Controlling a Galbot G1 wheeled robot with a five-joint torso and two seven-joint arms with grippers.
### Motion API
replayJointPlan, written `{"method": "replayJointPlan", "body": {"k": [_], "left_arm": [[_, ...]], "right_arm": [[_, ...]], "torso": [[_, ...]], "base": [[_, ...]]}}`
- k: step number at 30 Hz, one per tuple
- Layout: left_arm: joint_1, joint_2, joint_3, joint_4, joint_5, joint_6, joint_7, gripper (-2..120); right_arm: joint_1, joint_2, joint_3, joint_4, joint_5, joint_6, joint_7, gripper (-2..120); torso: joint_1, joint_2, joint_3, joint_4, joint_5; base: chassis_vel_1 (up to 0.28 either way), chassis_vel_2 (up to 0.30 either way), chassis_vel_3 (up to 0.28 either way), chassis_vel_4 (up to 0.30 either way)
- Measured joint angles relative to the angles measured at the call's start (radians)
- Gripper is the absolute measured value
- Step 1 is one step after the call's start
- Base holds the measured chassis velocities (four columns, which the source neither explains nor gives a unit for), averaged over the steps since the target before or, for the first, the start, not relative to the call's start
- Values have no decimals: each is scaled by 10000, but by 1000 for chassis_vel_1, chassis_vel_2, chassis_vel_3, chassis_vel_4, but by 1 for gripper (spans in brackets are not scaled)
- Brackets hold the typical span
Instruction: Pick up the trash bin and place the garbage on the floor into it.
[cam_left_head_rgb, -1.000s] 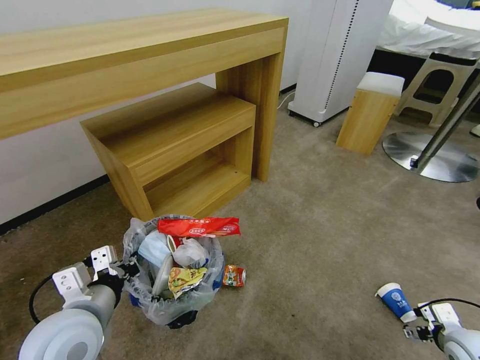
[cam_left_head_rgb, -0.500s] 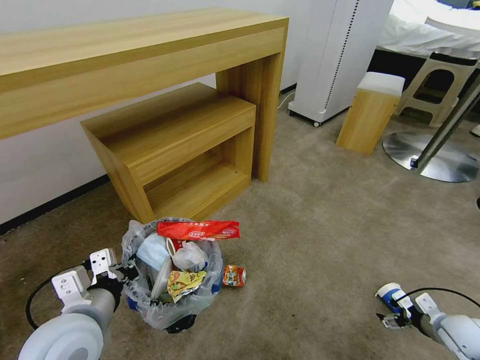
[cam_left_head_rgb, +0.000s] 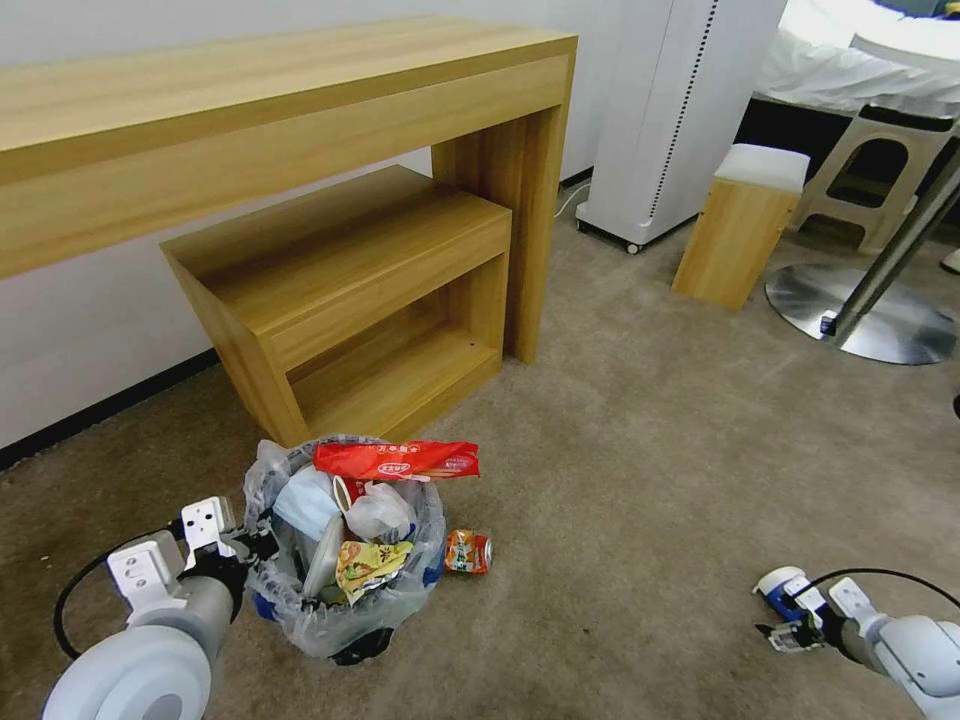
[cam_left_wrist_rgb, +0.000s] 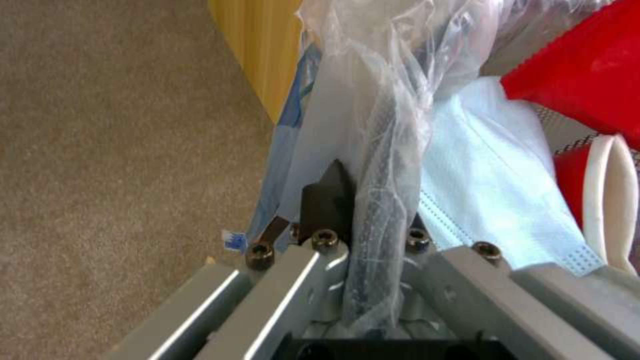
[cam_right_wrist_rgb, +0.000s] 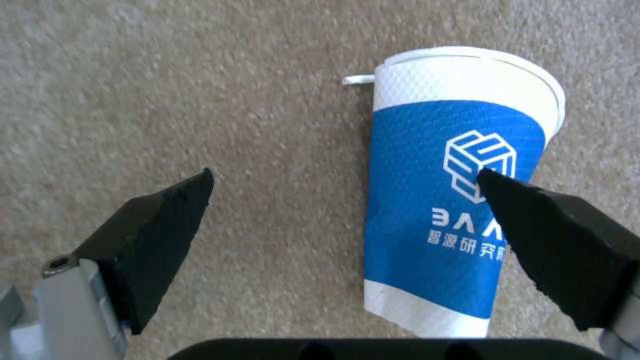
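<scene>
As far as the left side goes, not much to report: left gripper (cam_left_head_rgb: 248, 545) clenched on the rim of the trash bin (cam_left_head_rgb: 300, 600), bag plastic pinched tight between the jaws, near the floor's (cam_left_head_rgb: 650, 480) near-left corner. Hardly moved versus a second ago. Already stuffed with garbage, pale-blue mask (cam_left_head_rgb: 305, 500) and red wrapper (cam_left_head_rgb: 397, 459) on top. Just beside it on the right, a crushed can (cam_left_head_rgb: 467, 551) lying on the carpet.

Over to the near-right corner for the real change: right gripper (cam_left_head_rgb: 785, 630), hanging back a second ago, now down over the blue-white cup (cam_left_head_rgb: 778, 580), jaws spread wide, one pad above the cup's side, the other over bare carpet. Nothing gripped yet. Looks like lining up a grab, so two pieces left to bin, going by this.

Room-wise: beige short-pile carpet, wooden desk (cam_left_head_rgb: 250, 110) with a low shelf unit (cam_left_head_rgb: 350, 290) along the far-left wall, then a white appliance (cam_left_head_rgb: 680, 110), a small wooden stool (cam_left_head_rgb: 740, 240), and a shiny round metal base (cam_left_head_rgb: 860, 320) far right.
</scene>
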Motion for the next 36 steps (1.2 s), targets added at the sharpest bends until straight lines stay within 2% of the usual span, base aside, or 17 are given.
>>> {"method": "replayJointPlan", "body": {"k": [14,23,36], "left_arm": [[35,-28,0,-22,26,2,8,1],[46,13,-6,-76,18,2,29,1],[87,53,-31,-94,-12,0,72,1]], "right_arm": [[-173,-268,477,73,35,-336,375,100],[-509,-515,844,839,458,-233,-137,100],[-138,-387,810,156,139,-197,-168,100]], "torso": [[0,0,0,-3,3],[0,0,0,-2,2],[0,0,0,-2,1]], "base": [[0,0,0,0],[0,0,0,0],[0,0,0,0]]}}
